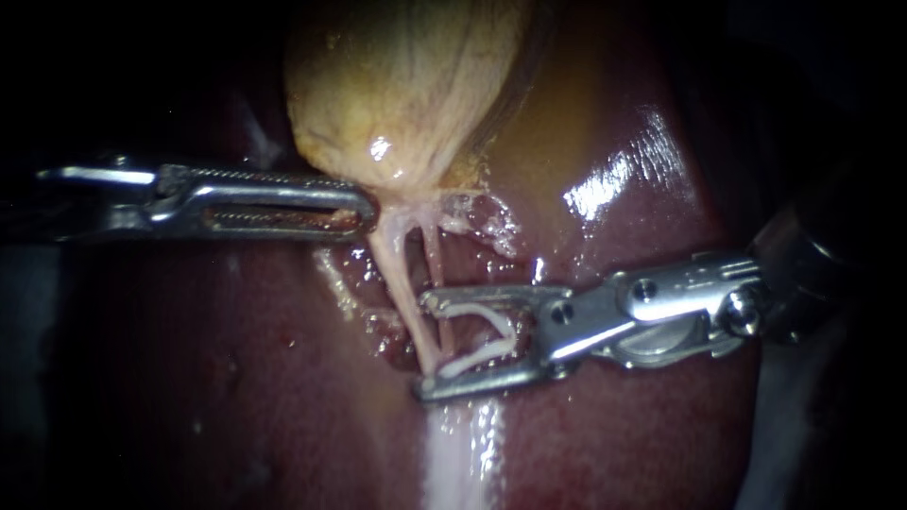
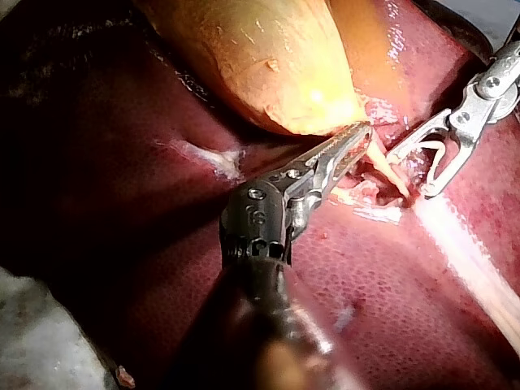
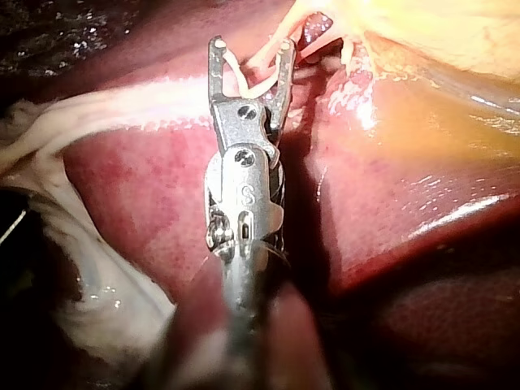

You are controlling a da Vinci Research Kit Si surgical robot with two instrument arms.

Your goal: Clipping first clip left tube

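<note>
Closest to the lens is my right instrument [image 1: 425,345], lying low across the liver [image 1: 236,378]. Its jaws stand apart with a white clip [image 1: 484,326] seated open between them. The left tube [image 1: 399,274] runs down from the gallbladder [image 1: 406,85] onto the liver's surface and crosses right at the mouth of those jaws. It looks barely inside the clip's arms, and neither jaw presses on it. The thinner right tube [image 1: 435,264] runs just beside it and seems to sit deeper between the jaws.

My left instrument [image 1: 370,206] has its jaws closed together on the gallbladder's narrow lower end, as far as I can judge, and the tubes below it look stretched.

I expect the left tube to be soft, wet and slippery, with almost no weight. It is thin enough to tear or roll aside if I push it sideways. The place to take it is the bare, cleaned stretch midway between the gallbladder's neck and the ragged tissue on the liver, and the clip should meet it square on. The worry is catching the right tube in the same bite, or closing with the left tube only half in.
</note>
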